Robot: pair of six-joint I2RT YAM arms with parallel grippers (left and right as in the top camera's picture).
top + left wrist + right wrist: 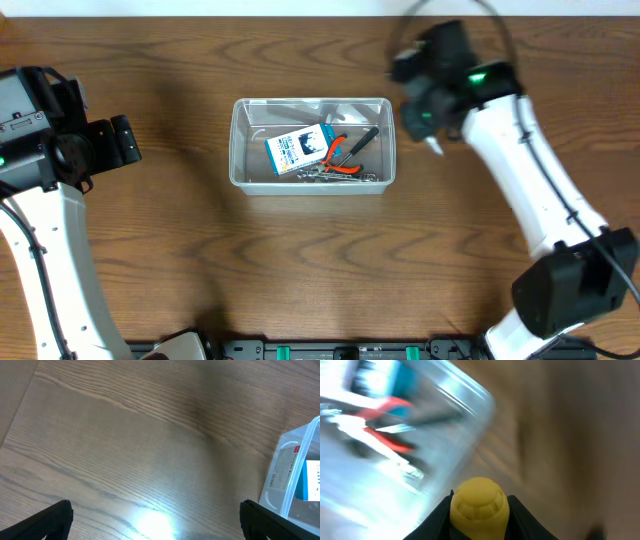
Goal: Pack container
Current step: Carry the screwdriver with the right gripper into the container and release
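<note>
The clear plastic container [240, 150] sits mid-table; its corner shows in the left wrist view [290, 475] and, blurred, in the right wrist view [470, 400]. Inside lie a blue-and-white card box [298, 148], red-handled pliers [343, 155], a black-handled tool [367, 136] and metal wrenches [335, 176]. My right gripper [425, 122] is just right of the container, shut on a tool with a round yellow handle end [479, 505]. My left gripper [122, 142] is open and empty over bare wood well left of the container; its fingers show in the left wrist view [155, 512].
The wooden table [300, 270] extends around the container. The right arm's white link [530, 180] runs from the front right toward the container. The left arm [50, 230] stands along the left edge.
</note>
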